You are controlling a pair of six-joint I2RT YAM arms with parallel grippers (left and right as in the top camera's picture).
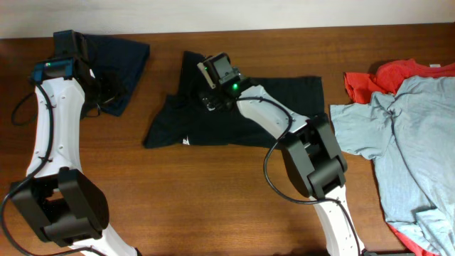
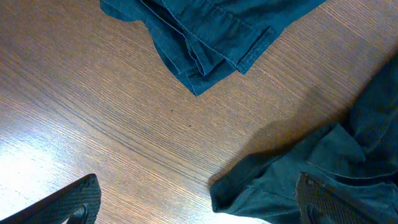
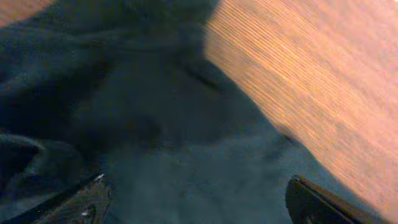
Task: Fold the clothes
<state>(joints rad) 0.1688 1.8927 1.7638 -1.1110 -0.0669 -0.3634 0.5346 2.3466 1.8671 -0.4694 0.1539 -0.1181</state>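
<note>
A black short-sleeved T-shirt [image 1: 277,107] lies crumpled flat at the table's middle, with a small white label near its front hem. My right gripper [image 3: 198,202] is open just above its upper left part, and black cloth [image 3: 155,124] fills the space between the fingers. A dark navy shirt [image 1: 121,50] lies folded at the back left. My left gripper [image 2: 199,202] is wide open and empty next to it, over bare wood. In the left wrist view the navy shirt's folded corner [image 2: 205,37] shows at the top and dark cloth [image 2: 311,168] reaches in at the lower right.
A light blue-grey shirt [image 1: 409,142] lies spread at the right over a red-orange one [image 1: 380,78]. The wooden table's [image 1: 213,192] far edge runs along the top. Both arms reach across the table from the front.
</note>
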